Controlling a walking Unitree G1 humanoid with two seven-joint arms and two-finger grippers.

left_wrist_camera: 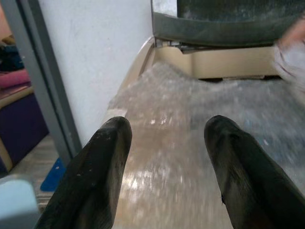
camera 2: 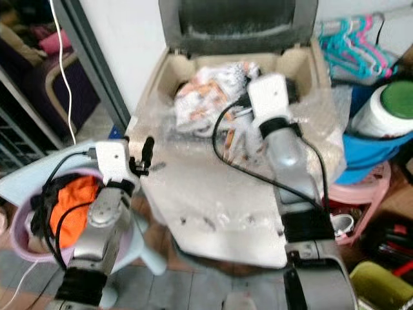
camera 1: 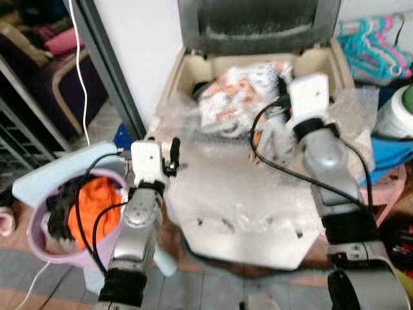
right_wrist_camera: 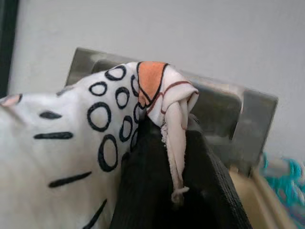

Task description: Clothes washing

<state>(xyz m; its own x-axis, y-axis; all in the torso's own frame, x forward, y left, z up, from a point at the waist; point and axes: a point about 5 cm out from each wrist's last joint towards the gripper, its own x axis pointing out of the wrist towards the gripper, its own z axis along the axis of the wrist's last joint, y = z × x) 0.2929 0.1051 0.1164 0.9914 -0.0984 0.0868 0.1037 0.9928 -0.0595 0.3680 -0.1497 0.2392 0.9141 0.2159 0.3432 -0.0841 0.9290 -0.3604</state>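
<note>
White wall and a grey door frame stand behind a top-loading washing machine [camera 1: 245,226], its dark lid [camera 1: 258,22] tipped up against the wall so the tub stays open for loading. Bubble wrap [camera 1: 219,187] covers the machine's near deck. To the near left, low beside the machine, sits a lilac laundry basket [camera 1: 39,248] with an orange garment [camera 1: 97,206] and dark clothes waiting in it, within easy reach of my left arm. Pink and turquoise hangers [camera 1: 374,45] hang at the far right, and a white jar with a green lid [camera 1: 397,113] sits on the right.

My right gripper [camera 1: 279,97] reaches over the tub mouth, jaws closed tight on a white patterned cloth [right_wrist_camera: 71,143] printed with black rings and orange patches. The fabric bunches up over the black fingers [right_wrist_camera: 157,191], and the rest of it hangs above the tub opening [camera 1: 239,97], so I judge this piece is going in.

My left gripper [camera 1: 173,158] hovers at the machine's left edge, above the wrapped deck. Its jaws stand wide apart, holding nothing and touching nothing, likely ready to go back to the basket.
</note>
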